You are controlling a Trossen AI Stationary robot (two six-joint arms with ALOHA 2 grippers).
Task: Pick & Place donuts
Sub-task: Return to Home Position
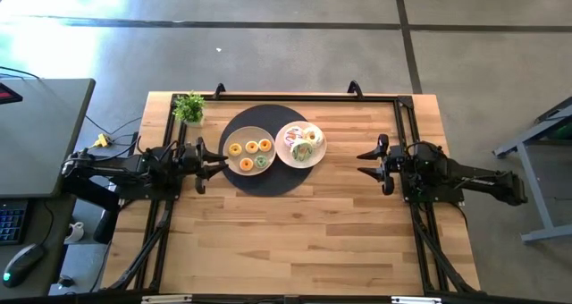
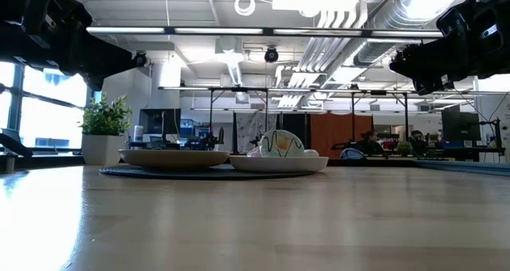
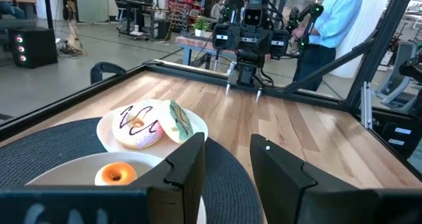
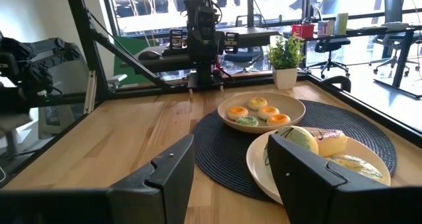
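Observation:
Several tiny donuts point(image 1: 250, 151) (yellow, orange, green) lie on the left white plate point(image 1: 234, 136). Larger iced donuts point(image 1: 302, 142) are piled on the right white plate point(image 1: 317, 154). Both plates rest on a dark round mat point(image 1: 268, 181). My left gripper point(image 1: 213, 161) is open and hovers just left of the mat; its wrist view shows an orange donut point(image 3: 115, 174) and the iced donuts point(image 3: 150, 123) ahead. My right gripper point(image 1: 366, 156) is open and hovers to the right of the plates; its wrist view shows the iced donuts point(image 4: 310, 142) close and the tiny donuts point(image 4: 261, 112) farther off.
A small potted plant point(image 1: 189, 107) stands at the table's far left, near the mat. A black frame rail point(image 1: 295, 95) runs along the far edge. Bare wood lies toward the near edge. A person point(image 3: 330, 26) stands beyond the table in the left wrist view.

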